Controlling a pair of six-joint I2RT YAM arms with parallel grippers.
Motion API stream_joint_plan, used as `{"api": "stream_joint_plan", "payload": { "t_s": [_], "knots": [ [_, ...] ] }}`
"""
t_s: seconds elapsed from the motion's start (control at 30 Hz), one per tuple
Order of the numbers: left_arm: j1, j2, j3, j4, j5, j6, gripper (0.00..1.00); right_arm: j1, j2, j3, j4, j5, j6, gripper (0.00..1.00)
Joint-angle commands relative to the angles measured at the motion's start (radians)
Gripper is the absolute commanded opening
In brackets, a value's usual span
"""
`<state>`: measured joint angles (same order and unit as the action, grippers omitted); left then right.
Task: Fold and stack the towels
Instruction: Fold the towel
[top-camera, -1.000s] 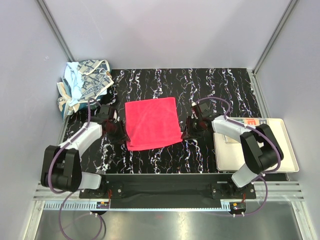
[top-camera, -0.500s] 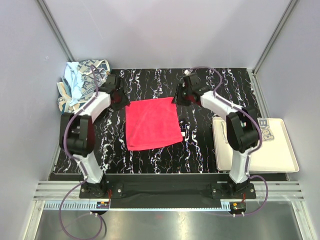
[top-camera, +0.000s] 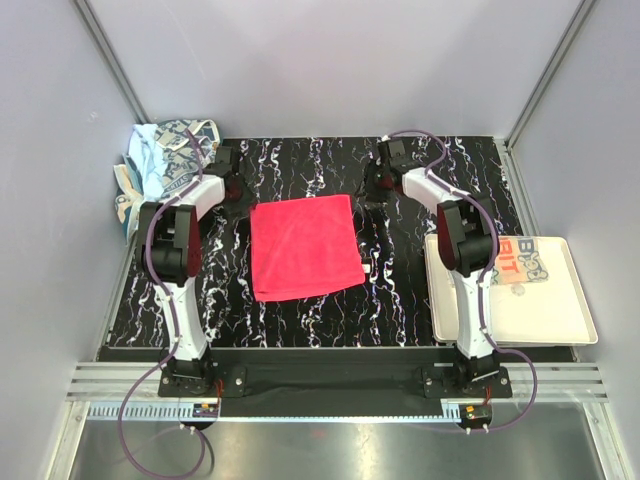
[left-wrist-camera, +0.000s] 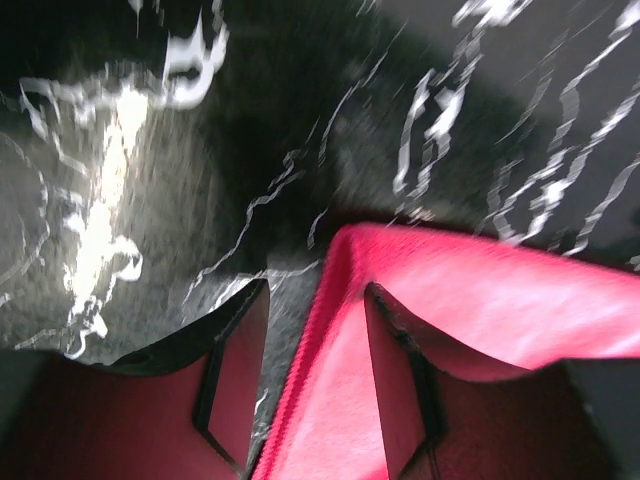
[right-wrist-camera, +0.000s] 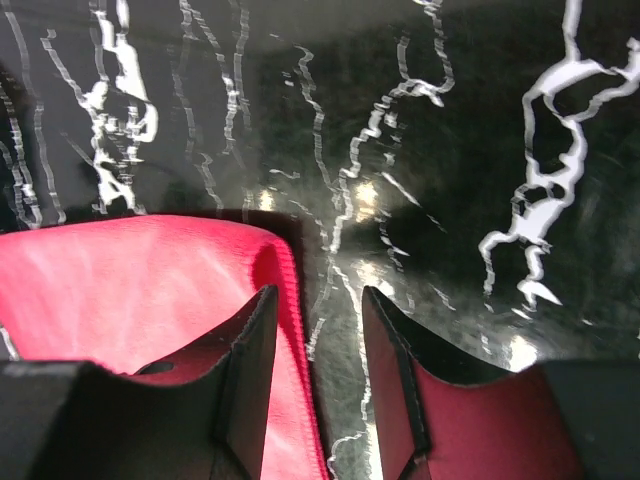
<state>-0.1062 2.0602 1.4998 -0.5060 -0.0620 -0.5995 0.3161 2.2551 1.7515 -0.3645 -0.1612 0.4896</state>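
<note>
The pink-red towel (top-camera: 303, 247) lies spread flat about the middle of the black marbled table (top-camera: 330, 320). Its near edge runs a little aslant, so the near left corner comes closest to the arm bases. To the right of this towel and well apart from it sits the cream tray (top-camera: 560, 322). A cream lettered towel (top-camera: 522, 262) lies on the tray's far part, its left end hidden behind the right arm.

Both arms reach out to the far edge of the pink-red towel. The right gripper (top-camera: 375, 187) is at the towel's far right corner. In its wrist view the jaws stand apart with a plain gap, and the towel's rounded corner edge runs up through that gap. One finger (right-wrist-camera: 250, 375) is over the cloth and the other is over bare table, and nothing is pinched.

The left gripper (top-camera: 228, 186) is at the far left corner. Its wrist view is blurred, yet the jaws show clearly parted. The towel's edge passes between them, with one finger (left-wrist-camera: 395, 375) over the cloth. It grips nothing either (whether the fingertips touch the fabric, I cannot tell).

Beyond the pink-red towel's far left corner, on the table's corner and against the wall, sits a heap of towels (top-camera: 172, 160). Light blue cloth lies over pale grey with a dark-blue pattern.
</note>
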Motion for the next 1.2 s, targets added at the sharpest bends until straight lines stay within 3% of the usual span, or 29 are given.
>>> {"api": "stream_joint_plan", "payload": {
  "t_s": [0.0, 0.53, 1.17],
  "knots": [
    [0.002, 0.005, 0.063, 0.081, 0.007, 0.007, 0.47, 0.012, 0.003, 0.069, 0.012, -0.041, -0.008, 0.46],
    [0.007, 0.054, 0.054, 0.132, 0.033, -0.020, 0.46, 0.015, 0.092, 0.118, 0.045, -0.127, 0.076, 0.46],
    [0.005, 0.094, 0.069, 0.136, 0.031, -0.029, 0.28, 0.024, 0.156, 0.158, 0.078, -0.144, 0.132, 0.38]
  ]
}}
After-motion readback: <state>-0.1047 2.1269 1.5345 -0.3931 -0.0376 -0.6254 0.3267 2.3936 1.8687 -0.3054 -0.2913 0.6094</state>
